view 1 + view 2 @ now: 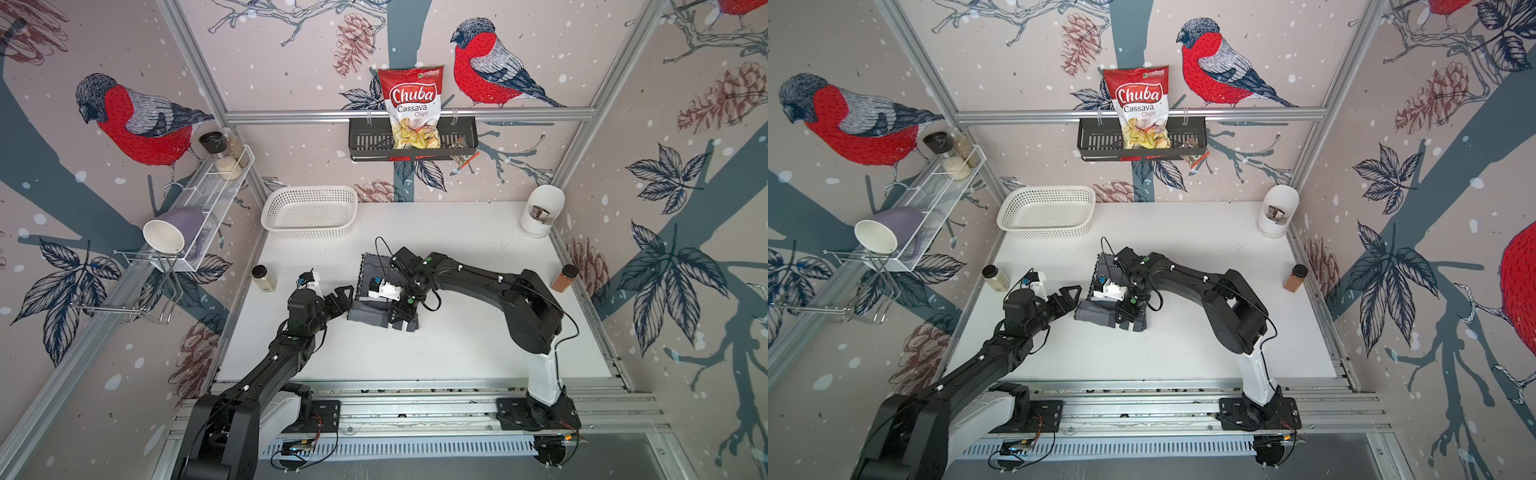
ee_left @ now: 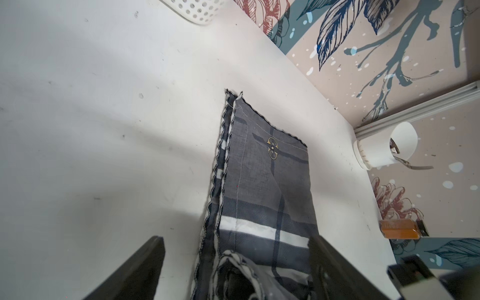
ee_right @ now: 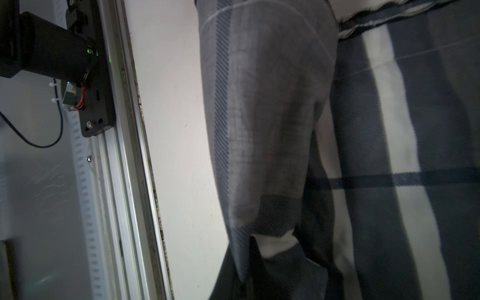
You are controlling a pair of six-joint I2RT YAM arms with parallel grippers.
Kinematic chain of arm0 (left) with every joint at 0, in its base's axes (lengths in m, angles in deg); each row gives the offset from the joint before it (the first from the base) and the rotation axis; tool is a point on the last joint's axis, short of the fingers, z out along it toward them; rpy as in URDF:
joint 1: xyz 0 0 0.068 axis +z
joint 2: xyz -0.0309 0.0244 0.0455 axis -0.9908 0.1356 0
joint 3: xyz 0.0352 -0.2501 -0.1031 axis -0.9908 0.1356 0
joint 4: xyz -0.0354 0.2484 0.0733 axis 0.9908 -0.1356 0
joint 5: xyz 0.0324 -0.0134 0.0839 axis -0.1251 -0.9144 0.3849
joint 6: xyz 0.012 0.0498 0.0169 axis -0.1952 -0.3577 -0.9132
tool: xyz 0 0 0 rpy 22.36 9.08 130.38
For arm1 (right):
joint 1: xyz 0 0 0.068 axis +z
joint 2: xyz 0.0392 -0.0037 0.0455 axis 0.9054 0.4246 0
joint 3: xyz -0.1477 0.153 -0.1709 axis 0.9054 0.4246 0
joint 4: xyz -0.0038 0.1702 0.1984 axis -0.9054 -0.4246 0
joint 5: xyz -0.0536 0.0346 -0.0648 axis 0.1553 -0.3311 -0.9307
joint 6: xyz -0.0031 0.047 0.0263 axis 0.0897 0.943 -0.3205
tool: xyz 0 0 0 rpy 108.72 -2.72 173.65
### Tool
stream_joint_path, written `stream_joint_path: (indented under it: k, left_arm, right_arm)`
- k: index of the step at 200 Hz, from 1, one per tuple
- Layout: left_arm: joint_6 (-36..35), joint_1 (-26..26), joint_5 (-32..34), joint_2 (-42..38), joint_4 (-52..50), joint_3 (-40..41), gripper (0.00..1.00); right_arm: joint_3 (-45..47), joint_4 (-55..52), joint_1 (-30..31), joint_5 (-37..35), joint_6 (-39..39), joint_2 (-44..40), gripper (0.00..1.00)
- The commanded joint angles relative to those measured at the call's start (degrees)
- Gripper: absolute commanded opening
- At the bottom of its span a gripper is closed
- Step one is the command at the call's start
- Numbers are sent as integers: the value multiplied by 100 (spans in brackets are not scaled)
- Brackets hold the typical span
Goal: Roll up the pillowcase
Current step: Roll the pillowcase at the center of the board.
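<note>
Grey cloth crossed with navy and white plaid stripes — one pillowcase (image 1: 365, 312) — is lying near the middle of the white table (image 1: 457, 345), its near end wound into a roll and its far part lying flat. The left wrist view is showing one small gold-and-dark emblem (image 2: 272, 148) on the flat part, bearing no readable letters. One red-and-white bag (image 1: 411, 104) is standing in the black wall rack (image 1: 365, 139) and reading "Chuba Cassava Chips"; a green logo at its top corner is too small to read. Two arms are reaching in. Left gripper (image 1: 347, 298) is hovering just beside the left end of the roll, fingers (image 2: 140, 267) spread wide apart and holding nothing. Right gripper (image 1: 400, 324) is pointing down onto the right end of the roll, its fingers pressed together on the cloth; folds of the pillowcase are filling the right wrist view and hiding the tips. Two spice jars are standing on the table — one pale jar (image 1: 264, 278) at the left edge, one brown jar (image 1: 564, 277) at the right edge, labels unreadable. One white basket (image 1: 311, 230) is sitting at the back left, one white canister (image 1: 536, 226) at the back right, and one cup (image 1: 164, 236) is lying on its side on the wire shelf (image 1: 208, 187).
</note>
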Motion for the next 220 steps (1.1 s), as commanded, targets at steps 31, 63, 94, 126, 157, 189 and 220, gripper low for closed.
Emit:
stream_joint_path:
  k: [31, 63, 94, 126, 157, 189, 220]
  left_arm:
    - [-78, -306, -462, 101, 926, 230, 90]
    - [-210, -552, -390, 237, 1026, 258, 90]
    - [-247, -583, -361, 413, 1209, 340, 88]
    - [-343, -586, -190, 567, 1232, 354, 85]
    - [-367, -629, -278, 801, 1487, 322, 74]
    - [-391, -624, -173, 1308, 1473, 113, 46]
    - [-317, -624, -112, 1863, 1305, -162, 34]
  right_arm:
    - [-1033, -1313, -354, 832, -368, 960, 0]
    - [-1232, -1527, -541, 1187, -567, 1229, 2]
    - [-1501, -1852, -731, 1485, -804, 1497, 4]
    - [-1892, -2258, -911, 1943, -1114, 1739, 7]
    - [-2397, -2581, -1003, 2006, -1108, 2103, 10]
    - [-2593, -2499, -1075, 1924, -960, 2171, 22]
    - [-2427, -2157, -902, 1300, -924, 1859, 37]
